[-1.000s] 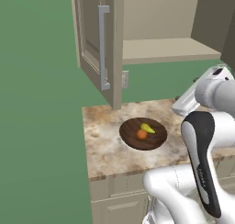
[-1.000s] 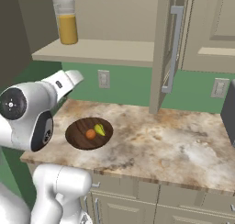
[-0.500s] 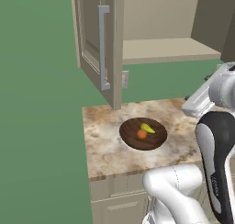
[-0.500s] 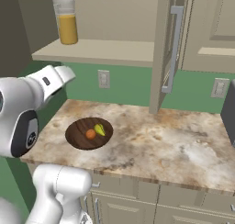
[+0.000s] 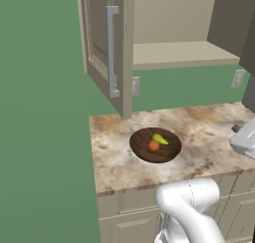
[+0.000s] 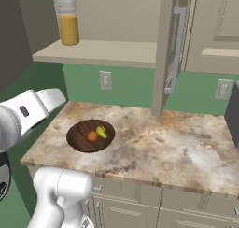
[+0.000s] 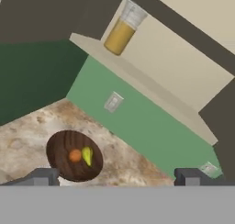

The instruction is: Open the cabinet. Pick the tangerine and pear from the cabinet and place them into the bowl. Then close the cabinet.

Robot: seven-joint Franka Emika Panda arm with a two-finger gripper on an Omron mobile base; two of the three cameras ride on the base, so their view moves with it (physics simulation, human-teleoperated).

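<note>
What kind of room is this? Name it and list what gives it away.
A kitchen, rendered rather than real. A marbled stone counter runs over beige drawer fronts, the wall cabinet stands open above it, and a wooden bowl holds a tangerine and pear.

The marbled stone worktop (image 6: 154, 143) carries the bowl (image 6: 79, 139), set toward its left end in the right base view. A glass of orange juice (image 6: 68, 22) is stood on the cabinet shelf (image 6: 107, 53) above.
</note>
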